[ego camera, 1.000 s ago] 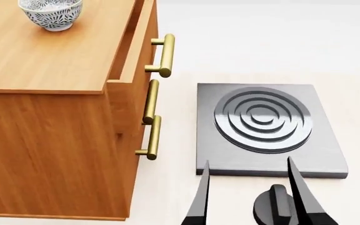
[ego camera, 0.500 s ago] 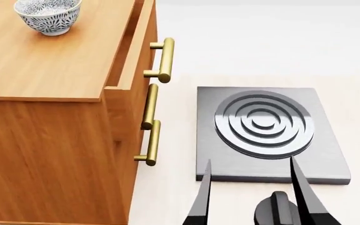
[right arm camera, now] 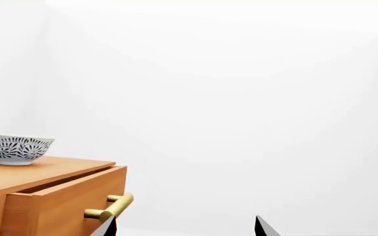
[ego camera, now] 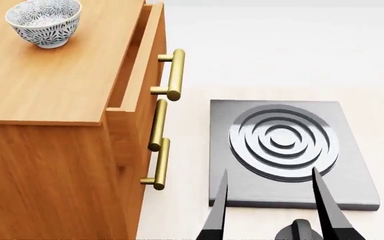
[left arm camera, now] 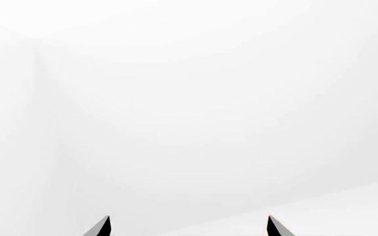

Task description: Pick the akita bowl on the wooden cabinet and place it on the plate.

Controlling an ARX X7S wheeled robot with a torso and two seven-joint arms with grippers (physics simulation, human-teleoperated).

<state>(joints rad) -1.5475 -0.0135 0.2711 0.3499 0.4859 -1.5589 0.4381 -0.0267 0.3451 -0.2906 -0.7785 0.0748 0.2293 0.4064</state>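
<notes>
The akita bowl is sitting on top of the wooden cabinet, at its far left corner. Nothing is touching it. It is standing upright.

Compared with a second ago, the whole head view is sliding. The bowl is drifting slightly left and lower in the picture, and the grey stove slab is moving nearer and lower. The brass handles on the drawers are shifting down too. So the robot's head or body is moving, and the things are most likely staying put.

The right tool is showing at the near edge of the head view, in front of the stove slab. Its two dark tips are spread apart, with nothing between them. The black knob near it is slipping out of the picture. This tool is far from the bowl.

The left tool is only showing two small tips against plain white in the left wrist view. They are standing apart and holding nothing. It is not in the head view.

The plate is not in any picture now, so I cannot tell where it is.

This means the job is only starting. The robot is probably lining itself up with the cabinet, and the grab is not yet done.
</notes>
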